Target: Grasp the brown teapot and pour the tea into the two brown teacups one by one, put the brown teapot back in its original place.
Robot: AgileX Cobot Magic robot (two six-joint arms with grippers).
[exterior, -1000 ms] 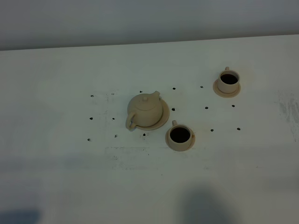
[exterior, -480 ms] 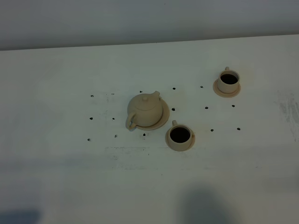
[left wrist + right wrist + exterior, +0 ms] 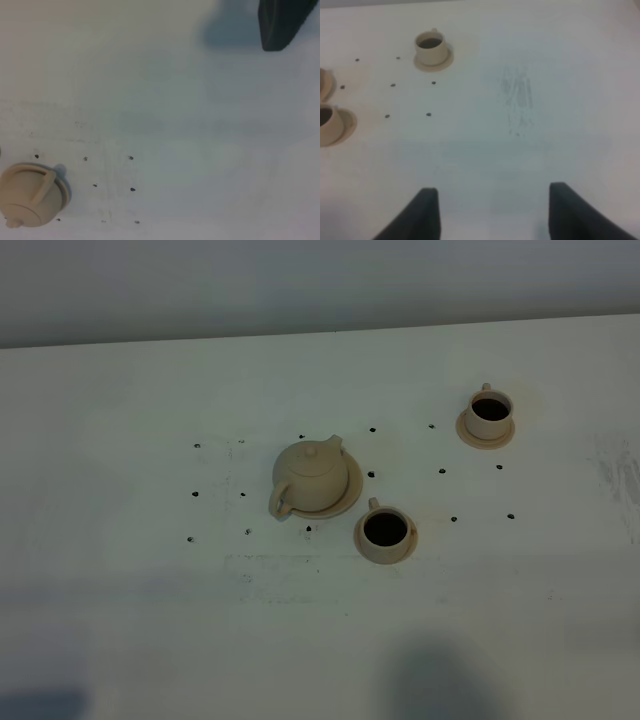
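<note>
The brown teapot is being borne upright on its round tray at table centre, spout aimed toward one o'clock, handle toward seven; the right gripper is being kept parted and empty, the left one's state cannot be told.

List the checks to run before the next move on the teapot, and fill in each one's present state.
1. Brown teapot upright on the round tray, lid on: ok.
2. Teapot handle free, nothing against it: ok.
3. Near teacup and far teacup upright, each on its saucer: ok.
4. Cups empty and ready for tea: cannot tell; both look dark inside.
5. Right gripper with fingers apart, holding nothing: ok.
6. Left fingers open: cannot tell; only one shows in the left wrist view.
</note>
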